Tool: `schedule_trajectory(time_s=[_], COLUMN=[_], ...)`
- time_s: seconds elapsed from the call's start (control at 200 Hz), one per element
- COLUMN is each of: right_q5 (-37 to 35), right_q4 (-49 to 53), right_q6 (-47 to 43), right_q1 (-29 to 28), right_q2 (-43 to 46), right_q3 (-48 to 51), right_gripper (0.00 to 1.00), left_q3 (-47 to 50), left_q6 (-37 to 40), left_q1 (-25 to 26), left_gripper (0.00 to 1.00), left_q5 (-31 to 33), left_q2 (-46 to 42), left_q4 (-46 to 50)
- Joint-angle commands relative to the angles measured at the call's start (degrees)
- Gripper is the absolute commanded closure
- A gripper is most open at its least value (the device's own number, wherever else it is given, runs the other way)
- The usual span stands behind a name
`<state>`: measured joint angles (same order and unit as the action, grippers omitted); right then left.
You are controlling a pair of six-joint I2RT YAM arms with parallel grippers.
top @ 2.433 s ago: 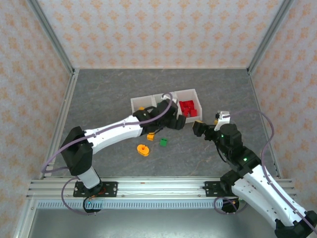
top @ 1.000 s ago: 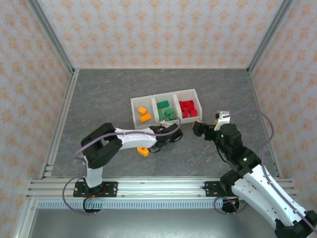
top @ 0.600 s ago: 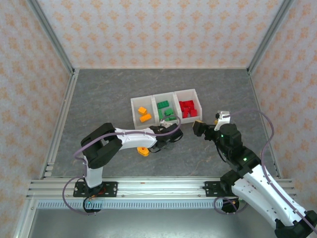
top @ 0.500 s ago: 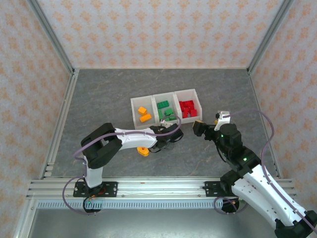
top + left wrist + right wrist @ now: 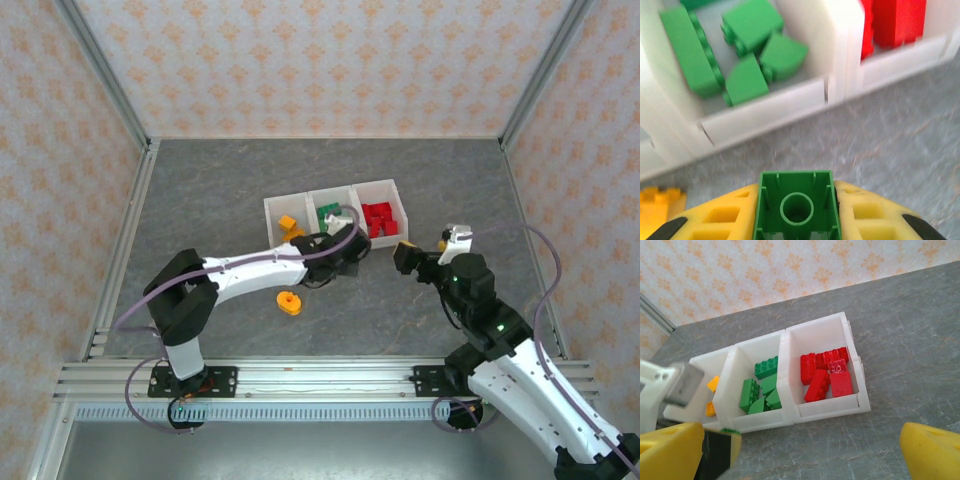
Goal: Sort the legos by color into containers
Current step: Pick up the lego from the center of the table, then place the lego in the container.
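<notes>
Left gripper (image 5: pixel 346 251) grips a green brick (image 5: pixel 796 207) between its yellow fingers, just short of the near wall of the white bins (image 5: pixel 785 336), facing the middle bin's green bricks (image 5: pixel 747 55). Right gripper (image 5: pixel 404 256) stands wide apart, empty, near the red-filled bin. An orange round piece (image 5: pixel 289 301) lies on the grey table (image 5: pixel 220 190).

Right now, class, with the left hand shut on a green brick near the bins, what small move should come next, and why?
Probably lift the left hand forward over the middle bin. It grips a green brick, the bin's front wall stands just ahead of it, and that bin holds the other green bricks.
</notes>
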<state>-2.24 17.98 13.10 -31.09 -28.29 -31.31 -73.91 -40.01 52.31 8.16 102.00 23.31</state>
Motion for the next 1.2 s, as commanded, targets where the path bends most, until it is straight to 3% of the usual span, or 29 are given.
schedule_trajectory(time_s=[0.0,0.26,0.481,0.771,0.831,0.966,1.106,1.196], right_q5=[-2.1,-2.1,-1.8,-2.4,-2.5,-2.4,-2.3,-2.3], right_q4=[-0.3,-0.4,-0.5,-0.2,-0.2,-0.3,-0.4,-0.4], right_q6=[0.7,0.6,0.6,0.6,0.6,0.7,0.7,0.6], right_q1=[-0.4,-0.4,-0.4,-0.4,-0.4,-0.4,-0.4,-0.4], right_q2=[1.5,1.8,1.7,1.7,1.7,1.7,1.3,1.2], right_q3=[0.2,0.2,0.3,0.2,0.3,0.4,0.4,0.4], right_gripper=[0.00,0.00,0.00,0.00,0.00,0.00,0.00,0.00], left_q3=[-5.8,-15.6,-22.6,-22.7,-22.0,-19.4,-15.3,-9.1], left_q6=[3.5,7.8,9.4,8.4,8.6,10.4,10.2,9.7], left_q1=[-3.6,-10.2,-12.2,-14.2,-14.6,-14.7,-14.7,-14.6], left_gripper=[0.78,0.78,0.76,0.66,0.58,0.24,0.09,0.01], left_q5=[0.4,-1.1,-1.7,1.3,2.0,3.2,3.5,3.2], left_q2=[-0.5,5.5,13.3,14.7,14.0,11.3,7.7,1.1], left_q4=[0.2,1.3,2.8,-0.4,-1.1,-3.8,-5.8,-9.3])
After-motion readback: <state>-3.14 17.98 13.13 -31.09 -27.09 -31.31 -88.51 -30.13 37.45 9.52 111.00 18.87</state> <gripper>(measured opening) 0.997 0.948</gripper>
